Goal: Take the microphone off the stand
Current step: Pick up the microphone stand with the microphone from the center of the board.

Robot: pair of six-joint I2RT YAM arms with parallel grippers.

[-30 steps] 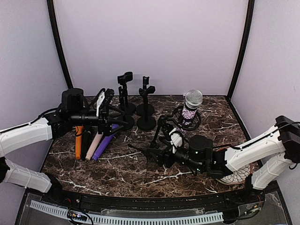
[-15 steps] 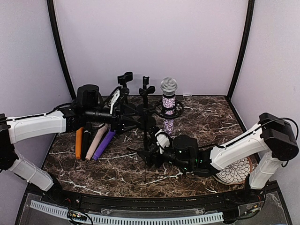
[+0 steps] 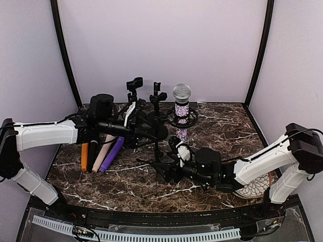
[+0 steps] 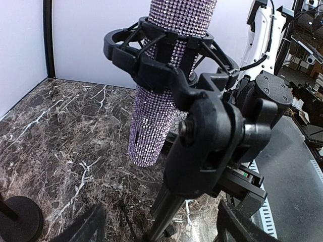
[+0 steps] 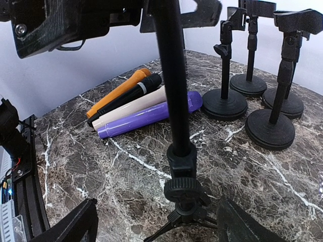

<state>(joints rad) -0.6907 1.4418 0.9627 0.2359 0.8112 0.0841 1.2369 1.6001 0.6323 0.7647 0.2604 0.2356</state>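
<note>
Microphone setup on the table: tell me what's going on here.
A sparkly purple microphone sits upright in the ring of a tripod stand mid-table. The right arm's tool is down by the stand's lower pole, jaws open on either side of it, not clamped. The left arm's tool reaches in from the left toward the stand's top, also open. The microphone is not yet out. Four other microphones lie at the left, near some empty stands.

- The mic (image 3: 181, 94) and stand (image 5: 174, 96) have swung left and now stand straighter.
- My left hand (image 3: 147, 132) has reached right, up to the stand.
</note>
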